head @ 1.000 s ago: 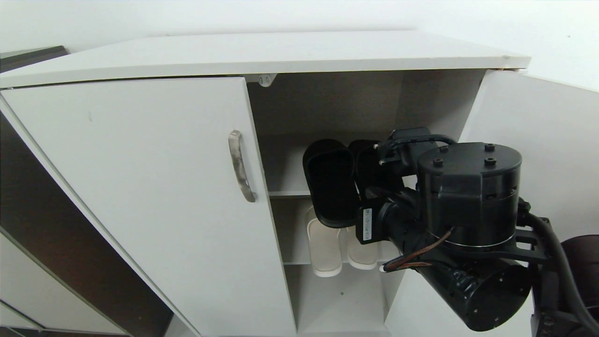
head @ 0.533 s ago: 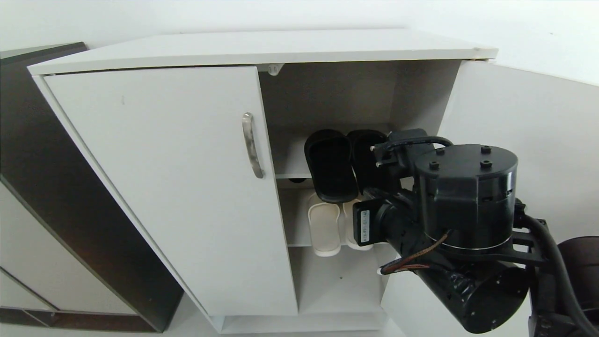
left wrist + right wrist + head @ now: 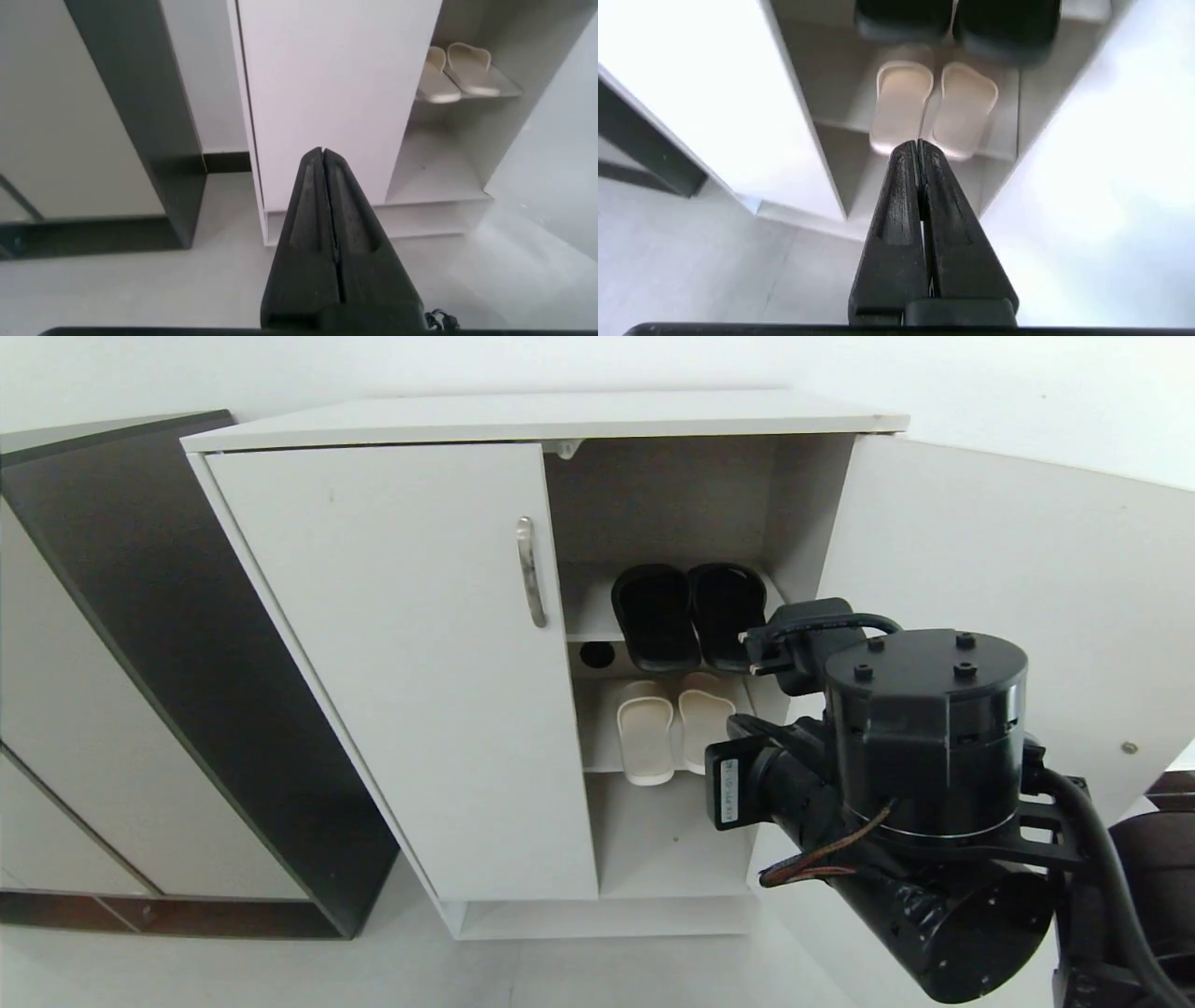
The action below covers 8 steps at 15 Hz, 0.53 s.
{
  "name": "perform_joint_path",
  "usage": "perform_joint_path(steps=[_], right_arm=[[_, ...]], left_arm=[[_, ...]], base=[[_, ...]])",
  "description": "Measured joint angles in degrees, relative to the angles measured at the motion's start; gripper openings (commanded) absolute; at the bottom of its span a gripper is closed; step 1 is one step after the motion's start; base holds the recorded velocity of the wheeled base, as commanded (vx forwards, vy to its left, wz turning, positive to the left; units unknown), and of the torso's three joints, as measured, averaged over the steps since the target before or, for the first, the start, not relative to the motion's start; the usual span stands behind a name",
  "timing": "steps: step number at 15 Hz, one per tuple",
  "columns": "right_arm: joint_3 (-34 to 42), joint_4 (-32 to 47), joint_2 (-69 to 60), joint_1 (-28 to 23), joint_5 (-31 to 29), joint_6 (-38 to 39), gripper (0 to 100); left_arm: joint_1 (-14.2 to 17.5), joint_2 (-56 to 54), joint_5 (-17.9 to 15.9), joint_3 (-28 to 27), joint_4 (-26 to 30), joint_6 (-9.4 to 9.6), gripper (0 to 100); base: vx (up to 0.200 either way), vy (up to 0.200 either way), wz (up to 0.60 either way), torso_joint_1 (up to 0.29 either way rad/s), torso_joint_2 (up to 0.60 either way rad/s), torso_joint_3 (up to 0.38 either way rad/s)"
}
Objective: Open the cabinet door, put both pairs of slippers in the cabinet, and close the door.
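Black slippers (image 3: 686, 616) sit on the upper shelf (image 3: 586, 605) of the white cabinet (image 3: 560, 415), cream slippers (image 3: 674, 726) on the shelf below (image 3: 597, 751), the right door (image 3: 980, 597) stands wide open, and the left tool (image 3: 322, 157) and right tool (image 3: 918, 149) are each pressed together.

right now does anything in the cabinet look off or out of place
Nothing is spilled or damaged. Both pairs sit side by side, the black slippers on the upper shelf and the white slippers on the shelf below, but their ends overhang the front edges a little. The right door stands open.
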Motion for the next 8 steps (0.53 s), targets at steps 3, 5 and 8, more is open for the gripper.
perform_joint_path(steps=[3,5,8], right_arm=[[0.17,0.00,0.00,0.04,0.04,0.00,0],[0.61,0.01,0.00,0.04,0.06,-0.09,0],[1.02,-0.07,0.00,0.02,0.13,-0.09,0]], left_arm=[[-0.04,0.00,0.02,0.00,0.00,0.00,0],[-0.02,0.00,0.05,0.00,0.00,-0.01,0],[0.00,0.00,0.05,0.00,0.00,0.10,0]], base=[[-0.200,0.000,0.00,0.006,0.00,0.002],[-0.100,0.000,0.00,0.001,0.00,-0.004],[0.000,0.000,0.00,0.000,0.00,0.000]])
